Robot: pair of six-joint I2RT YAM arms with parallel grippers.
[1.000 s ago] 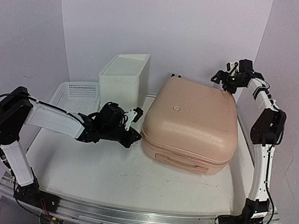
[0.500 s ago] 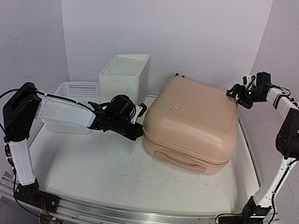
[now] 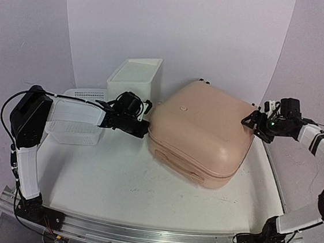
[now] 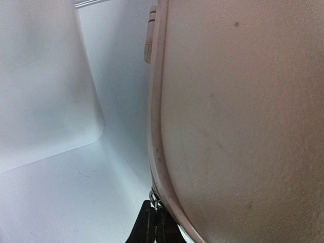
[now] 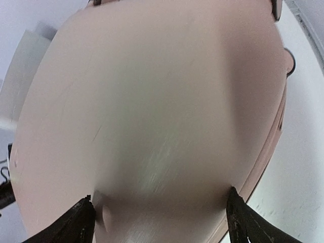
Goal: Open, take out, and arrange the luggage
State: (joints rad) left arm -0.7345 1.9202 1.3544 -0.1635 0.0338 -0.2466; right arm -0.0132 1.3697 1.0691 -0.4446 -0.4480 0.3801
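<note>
Left hand (image 3: 143,126) pressed together at luggage (image 3: 198,131) left seam, apparently pinching the zip pull (image 4: 152,195) to run it open. Right hand (image 3: 253,122) spread against its right rear corner, likely bracing so it won't slide. Luggage lies shut, flat on desk (image 3: 115,180).

Matt smooth hard-shell luggage (image 3: 198,131), white perforated plastic basket (image 3: 86,95)

The peach luggage (image 3: 198,131) lies flat, left claw (image 3: 143,129) at its left side, right claw (image 3: 253,123) at its right corner.
</note>
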